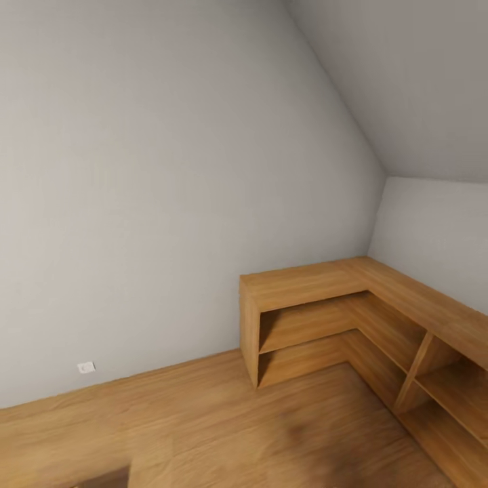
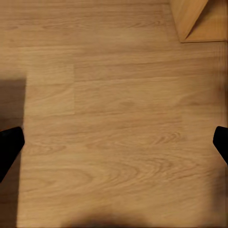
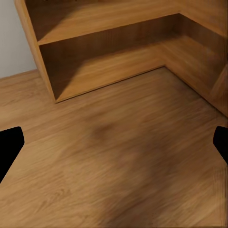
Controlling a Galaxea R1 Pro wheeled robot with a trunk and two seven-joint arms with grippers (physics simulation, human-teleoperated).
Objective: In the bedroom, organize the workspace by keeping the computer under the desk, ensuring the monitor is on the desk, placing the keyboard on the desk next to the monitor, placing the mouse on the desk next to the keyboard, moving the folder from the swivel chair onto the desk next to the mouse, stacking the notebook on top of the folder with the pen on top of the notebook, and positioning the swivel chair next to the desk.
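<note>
Nearest us, both end effectors hang over bare floor (image 1: 203, 420): the left end effector (image 2: 114, 142) has its black fingertips (image 2: 9, 142) spread wide to either side with nothing between them, and the right end effector (image 3: 114, 147) is likewise released and empty. Beyond the right one stands a low oak shelf unit (image 1: 318, 318), L-shaped, its near end against the grey wall (image 1: 169, 169) and its long arm running along the far corner under the sloped ceiling (image 1: 407, 81); its two tiers look empty from here. A small white outlet (image 1: 86, 367) sits low on the wall. None of the workspace items is before us, so we judge we are on our way through the bedroom and must turn to find them. When we do reach the folder, we expect it to be light, stiff and thin, best pinched at an edge overhanging the seat; the monitor would be top-heavy. Here the floor offers open room to the left of the shelf unit, whose near corner is the edge to clear.
</note>
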